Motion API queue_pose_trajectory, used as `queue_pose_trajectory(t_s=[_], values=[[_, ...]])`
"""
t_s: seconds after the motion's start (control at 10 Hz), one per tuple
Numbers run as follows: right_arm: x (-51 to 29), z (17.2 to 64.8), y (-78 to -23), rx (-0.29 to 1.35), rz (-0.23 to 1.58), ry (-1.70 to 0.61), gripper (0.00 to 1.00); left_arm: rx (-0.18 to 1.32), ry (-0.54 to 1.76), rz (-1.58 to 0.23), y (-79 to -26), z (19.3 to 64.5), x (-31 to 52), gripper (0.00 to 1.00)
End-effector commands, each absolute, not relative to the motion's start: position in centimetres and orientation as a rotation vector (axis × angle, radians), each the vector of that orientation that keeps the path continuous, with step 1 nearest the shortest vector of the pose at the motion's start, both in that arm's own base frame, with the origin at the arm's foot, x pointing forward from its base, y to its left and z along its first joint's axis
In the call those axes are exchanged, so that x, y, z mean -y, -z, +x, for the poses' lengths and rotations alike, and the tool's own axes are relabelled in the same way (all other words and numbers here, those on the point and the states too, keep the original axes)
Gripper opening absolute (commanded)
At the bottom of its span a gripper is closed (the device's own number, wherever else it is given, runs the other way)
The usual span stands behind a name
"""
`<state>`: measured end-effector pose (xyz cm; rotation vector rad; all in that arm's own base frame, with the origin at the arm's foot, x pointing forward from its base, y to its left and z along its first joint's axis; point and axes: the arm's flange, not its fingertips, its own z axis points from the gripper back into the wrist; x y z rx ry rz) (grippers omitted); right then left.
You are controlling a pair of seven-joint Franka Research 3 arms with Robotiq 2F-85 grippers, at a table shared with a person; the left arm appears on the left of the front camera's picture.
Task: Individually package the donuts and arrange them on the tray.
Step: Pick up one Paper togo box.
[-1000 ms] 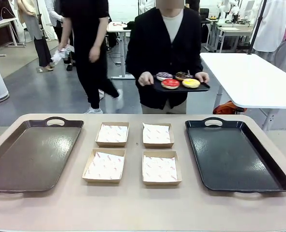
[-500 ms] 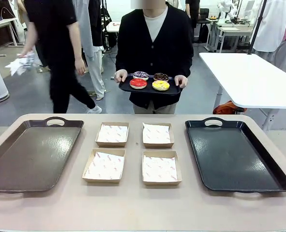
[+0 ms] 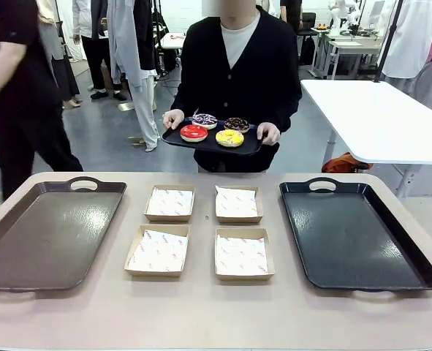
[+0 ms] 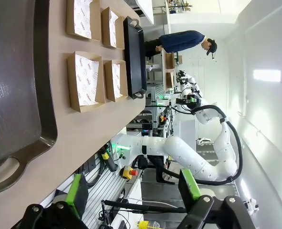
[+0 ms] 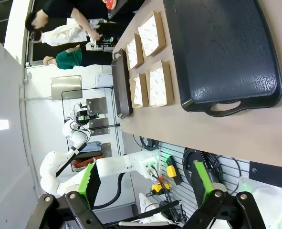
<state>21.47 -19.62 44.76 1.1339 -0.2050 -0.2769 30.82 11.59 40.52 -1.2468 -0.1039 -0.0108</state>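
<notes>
Right now we find the four donuts (image 3: 229, 137) on a small dark tray (image 3: 201, 145) that a person (image 3: 237, 66) holds in both hands (image 3: 269, 133) at twelve o'clock, beyond the table's far edge. On the table (image 3: 201, 314), four paper-lined cardboard boxes (image 3: 157, 251) sit in the middle, with a brown tray (image 3: 47, 234) at nine o'clock and a black tray (image 3: 354, 234) at three. Our left gripper (image 4: 133, 191) and right gripper (image 5: 146, 183) each stand with fingers wide apart, nothing between them.
</notes>
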Motion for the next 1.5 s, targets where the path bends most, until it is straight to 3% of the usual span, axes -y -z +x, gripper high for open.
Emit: queue_pose_trajectory(t_s=[0.0,1.4], values=[[19.38,21.54,-44.6,0.216,1.131,0.289,1.0,0.112,0.013,-1.265,-40.62,31.03,-11.43,1.0],[19.38,21.54,-44.6,0.216,1.131,0.289,1.0,0.112,0.013,-1.265,-40.62,31.03,-11.43,1.0]])
